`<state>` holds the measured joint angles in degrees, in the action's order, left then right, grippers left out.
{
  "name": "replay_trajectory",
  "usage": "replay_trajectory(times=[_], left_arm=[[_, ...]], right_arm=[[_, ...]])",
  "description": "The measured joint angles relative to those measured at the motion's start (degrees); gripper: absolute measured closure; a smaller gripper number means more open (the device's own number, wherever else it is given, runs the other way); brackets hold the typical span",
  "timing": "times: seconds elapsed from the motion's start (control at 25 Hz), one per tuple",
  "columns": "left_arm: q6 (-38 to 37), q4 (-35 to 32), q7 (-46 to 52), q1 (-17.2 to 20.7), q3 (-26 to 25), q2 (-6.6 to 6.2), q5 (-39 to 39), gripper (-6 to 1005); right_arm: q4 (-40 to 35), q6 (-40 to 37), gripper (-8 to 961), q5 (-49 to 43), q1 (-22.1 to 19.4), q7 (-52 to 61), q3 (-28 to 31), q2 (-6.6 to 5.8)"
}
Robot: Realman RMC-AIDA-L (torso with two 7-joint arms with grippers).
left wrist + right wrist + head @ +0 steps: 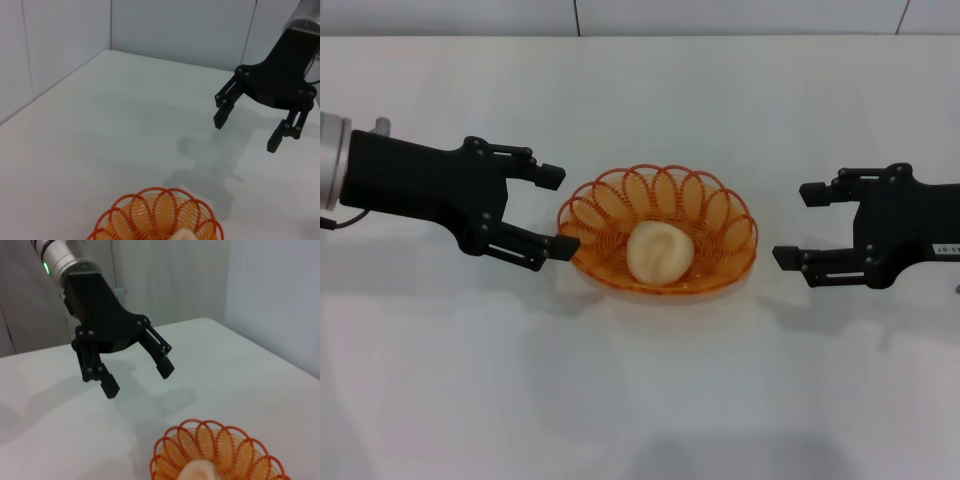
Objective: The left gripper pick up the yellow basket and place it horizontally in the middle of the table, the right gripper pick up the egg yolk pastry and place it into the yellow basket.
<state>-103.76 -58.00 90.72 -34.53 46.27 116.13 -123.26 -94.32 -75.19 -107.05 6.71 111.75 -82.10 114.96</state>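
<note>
The yellow basket (658,231) stands upright in the middle of the white table (640,380), lying horizontally. The egg yolk pastry (659,251) rests inside it. My left gripper (556,211) is open and empty, just left of the basket's rim, apart from it. My right gripper (799,224) is open and empty, a little right of the basket. The left wrist view shows the basket (156,216), a bit of the pastry (182,236) and the right gripper (247,132). The right wrist view shows the basket (217,454), the pastry (200,472) and the left gripper (137,377).
Grey wall panels (640,15) stand behind the table's far edge. Bare table surface lies in front of the basket and behind it.
</note>
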Motion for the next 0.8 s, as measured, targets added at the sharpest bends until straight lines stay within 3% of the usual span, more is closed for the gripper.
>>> replay_trajectory(times=[0.8], left_arm=[[-1.3, -0.2, -0.1, -0.1, 0.1, -0.04, 0.2, 112]], right_arm=[[-0.5, -1.7, 209, -0.7, 0.0, 0.0, 0.2, 0.0]])
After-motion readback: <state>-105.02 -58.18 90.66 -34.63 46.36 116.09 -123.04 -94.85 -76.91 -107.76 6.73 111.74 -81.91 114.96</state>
